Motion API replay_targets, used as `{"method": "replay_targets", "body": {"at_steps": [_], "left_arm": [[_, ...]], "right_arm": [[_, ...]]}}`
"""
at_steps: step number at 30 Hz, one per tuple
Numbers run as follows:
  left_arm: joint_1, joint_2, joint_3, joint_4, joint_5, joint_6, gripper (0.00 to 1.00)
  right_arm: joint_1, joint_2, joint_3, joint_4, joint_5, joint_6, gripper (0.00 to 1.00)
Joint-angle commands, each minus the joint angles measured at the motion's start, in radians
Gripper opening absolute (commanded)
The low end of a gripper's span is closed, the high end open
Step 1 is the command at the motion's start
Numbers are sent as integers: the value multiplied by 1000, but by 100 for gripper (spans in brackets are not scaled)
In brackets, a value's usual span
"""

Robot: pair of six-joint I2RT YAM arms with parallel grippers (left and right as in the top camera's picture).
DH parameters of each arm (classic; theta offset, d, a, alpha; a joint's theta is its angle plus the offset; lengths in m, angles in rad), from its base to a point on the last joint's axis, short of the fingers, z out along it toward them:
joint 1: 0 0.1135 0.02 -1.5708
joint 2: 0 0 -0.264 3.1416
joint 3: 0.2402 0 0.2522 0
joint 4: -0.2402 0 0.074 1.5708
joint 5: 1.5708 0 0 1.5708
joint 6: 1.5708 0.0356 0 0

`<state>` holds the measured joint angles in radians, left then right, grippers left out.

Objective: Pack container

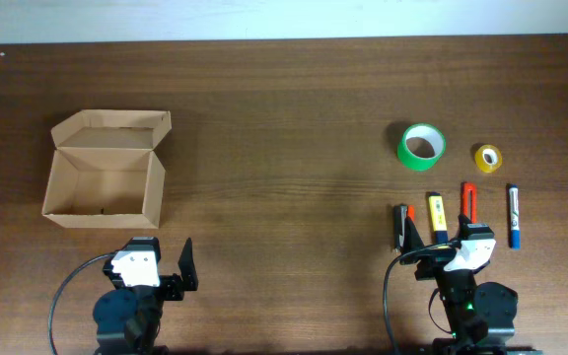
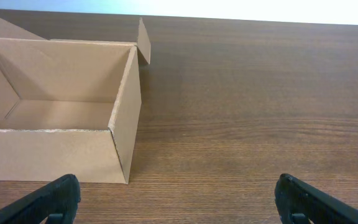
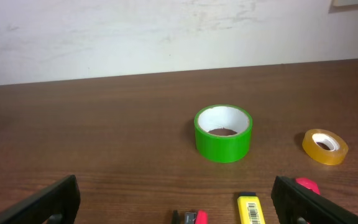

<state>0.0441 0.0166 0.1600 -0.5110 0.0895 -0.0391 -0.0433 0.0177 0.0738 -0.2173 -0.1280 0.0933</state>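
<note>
Container [image 1: 102,182] sits far left on the counter [image 1: 284,118], lid flap thrown open toward the far side. It looks empty; one dark speck inside is too small to tell. In the left wrist view its near wall [image 2: 48,155] is just ahead and to the left of your left hand [image 2: 179,205], not touching.

Left hand [image 1: 156,264]: fingers spread wide, nothing between them. Right hand [image 1: 440,242]: also spread wide and empty, parked near the markers on the right.

Well apart from the box, on the right: green tape roll [image 1: 421,146], yellow tape roll [image 1: 487,157], and nearer you a row of yellow marker [image 1: 436,217], red box cutter [image 1: 468,202] and blue marker [image 1: 513,215], plus a dark marker at the left end of the row.

Handling, my read: thin single-wall cardboard, so it is light, and the walls likely flex if squeezed. It will probably slide on the smooth wood if you bump it while dropping things in. If you need to steady or shift it, pinch the right wall's top rim close to a corner, where it is stiffest. Don't grab the lid flap; it hinges and will just fold. Packing hasn't begun, and the lid needs closing last.
</note>
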Motion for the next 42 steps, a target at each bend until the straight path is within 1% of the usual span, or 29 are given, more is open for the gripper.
{"method": "replay_targets", "body": {"at_steps": [1,13,15,17,19,21,22,24,26,28,30,31,32,34,37,38,40,42], "left_arm": [[-5,-11,-8,3,-10,2,100],[-5,-11,-8,12,0,-9,100],[-5,-11,-8,-1,0,-89,100],[-4,-10,4,20,0,-103,100],[-4,1,50,47,-17,-103,100],[-3,47,127,52,-122,-105,100],[-2,85,168,48,-146,-126,100],[0,204,253,55,-182,-124,100],[0,357,362,54,-201,-121,100],[0,521,502,51,-199,-121,100],[0,668,661,42,-195,-74,100],[0,745,761,18,-188,-34,100],[0,808,850,-13,-188,-5,100],[0,946,1051,-105,-192,53,100],[0,1137,1346,-277,-192,79,100],[0,1187,1423,-324,-192,87,100],[5,1284,1562,-391,-192,151,100],[5,1353,1648,-412,-192,212,100]], "right_arm": [[-3,-5,-6,-4,8,-3,99],[-3,-5,-6,3,-4,8,99],[-3,-5,-5,18,-66,113,99],[-3,-5,6,23,-121,188,99],[-3,-5,31,23,-163,188,99],[-3,-2,81,23,-172,167,99],[-3,5,116,21,-169,129,99],[-3,42,199,0,-121,72,99],[-3,125,309,-63,-73,33,99],[-3,274,461,-160,-70,6,99],[-3,435,628,-282,-69,-44,99],[-3,535,741,-370,-60,-71,99],[-3,610,829,-439,-50,-89,99],[-4,805,1071,-625,-30,-142,99],[-4,1065,1431,-872,32,-193,99],[-4,1139,1540,-938,51,-195,99],[-9,1266,1722,-1029,84,-195,99],[-29,1385,1880,-1093,88,-195,99]]}}
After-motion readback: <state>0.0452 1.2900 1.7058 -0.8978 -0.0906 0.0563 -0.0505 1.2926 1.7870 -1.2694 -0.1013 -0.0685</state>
